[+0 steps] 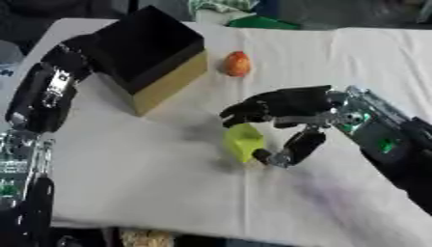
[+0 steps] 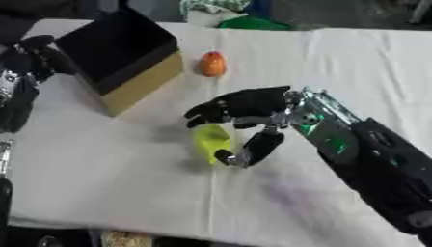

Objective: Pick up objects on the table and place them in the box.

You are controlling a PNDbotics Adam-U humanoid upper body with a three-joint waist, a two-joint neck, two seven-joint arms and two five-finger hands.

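Observation:
A yellow-green block (image 1: 242, 140) lies on the white cloth near the middle of the table. My right hand (image 1: 285, 105) comes in from the right and is spread open round it, fingers over its top and thumb (image 1: 297, 145) against its lower right side. An orange-red rounded object (image 1: 237, 63) sits further back, just right of the box. The box (image 1: 171, 83) stands at the back left, dark inside with a tan outer wall. My left hand (image 2: 35, 54) is at the box's left side; its fingers are too dark to read.
The white cloth (image 1: 152, 178) covers the table and reaches its front edge at the bottom. Green and white things (image 1: 253, 19) lie beyond the far edge. My left arm (image 1: 42, 96) runs up the left side.

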